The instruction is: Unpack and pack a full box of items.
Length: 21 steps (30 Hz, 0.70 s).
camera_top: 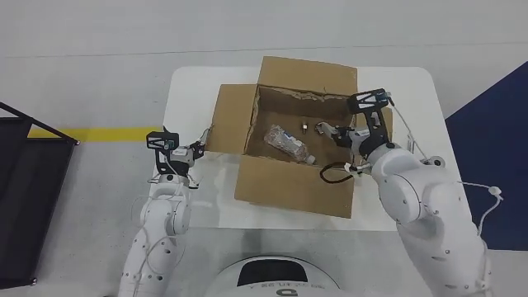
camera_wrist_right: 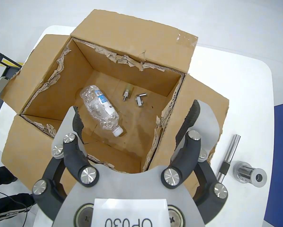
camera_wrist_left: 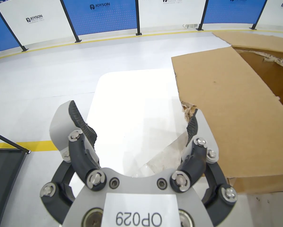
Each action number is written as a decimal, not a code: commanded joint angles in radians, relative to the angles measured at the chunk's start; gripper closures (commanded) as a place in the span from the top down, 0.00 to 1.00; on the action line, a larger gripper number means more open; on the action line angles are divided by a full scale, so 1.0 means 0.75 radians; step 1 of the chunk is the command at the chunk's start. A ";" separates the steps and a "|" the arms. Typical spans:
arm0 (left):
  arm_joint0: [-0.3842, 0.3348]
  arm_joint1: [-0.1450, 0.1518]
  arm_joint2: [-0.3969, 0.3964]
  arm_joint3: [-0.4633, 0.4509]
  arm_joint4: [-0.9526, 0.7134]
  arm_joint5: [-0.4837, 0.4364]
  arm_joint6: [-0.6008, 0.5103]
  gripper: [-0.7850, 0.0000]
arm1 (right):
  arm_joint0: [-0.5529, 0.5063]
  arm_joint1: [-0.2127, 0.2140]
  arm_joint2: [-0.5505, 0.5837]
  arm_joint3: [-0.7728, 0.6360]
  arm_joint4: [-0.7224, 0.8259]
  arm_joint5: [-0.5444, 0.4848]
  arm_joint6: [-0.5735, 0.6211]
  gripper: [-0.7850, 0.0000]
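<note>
White table [camera_top: 412, 91] at mid-frame is occupied by the box [camera_top: 285, 188], flaps splayed for access, bottle [camera_top: 289, 143] lying inside; right gripper [camera_wrist_right: 134, 109] is held spread over the opening, presumably for picking, left gripper [camera_wrist_left: 133, 109] spread, parked beside the frame-left flap.

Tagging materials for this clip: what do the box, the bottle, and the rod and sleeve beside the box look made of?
Box: matte brown corrugated cardboard; fluting shows at torn edges.
Bottle: thin clear plastic, glossy and crinkled, white cap.
Rod: probably steel, polished, with a dark band partway along.
Sleeve: bright machined metal, steel or aluminium, cannot tell which.
</note>
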 commanded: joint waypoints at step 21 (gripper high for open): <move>0.000 0.000 0.000 0.000 0.000 0.000 0.000 1.00 | 0.709 -0.110 -0.595 0.746 -0.035 -0.152 0.336 1.00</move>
